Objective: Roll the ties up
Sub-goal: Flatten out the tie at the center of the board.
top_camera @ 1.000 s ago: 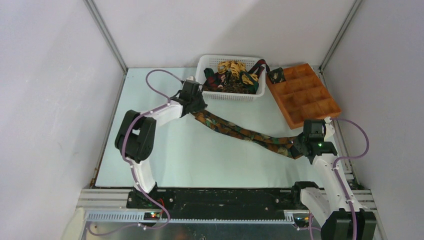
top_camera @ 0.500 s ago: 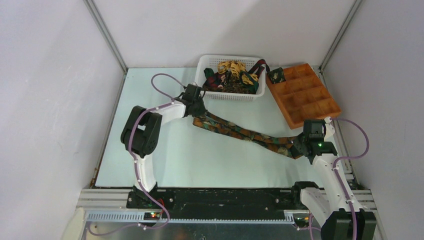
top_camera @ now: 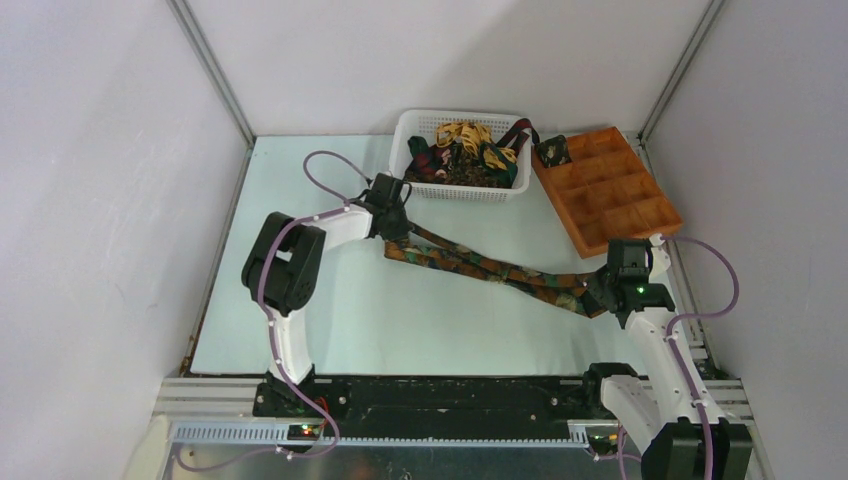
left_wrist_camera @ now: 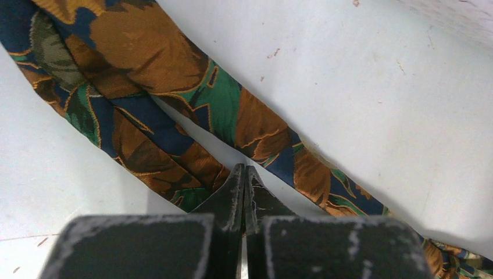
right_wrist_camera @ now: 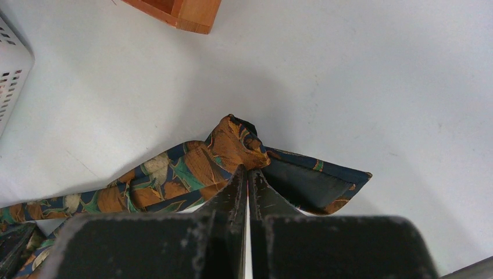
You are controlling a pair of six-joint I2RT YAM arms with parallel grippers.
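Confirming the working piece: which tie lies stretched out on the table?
The green-brown-orange patterned tie; the other ties are heaped in the white basket, plus one coil in the tray.

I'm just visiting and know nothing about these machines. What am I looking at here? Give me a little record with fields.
stretched out: patterned tie, doubled, running across the table between both arms
left arm: left fingers shut, tips between the tie's two strands, gripping nothing I can see
right arm: right fingers shut, apparently pinching the tie's bunched end
back of table: white basket heaped with more ties
beside it: orange-brown tray, one rolled tie in its far left corner compartment
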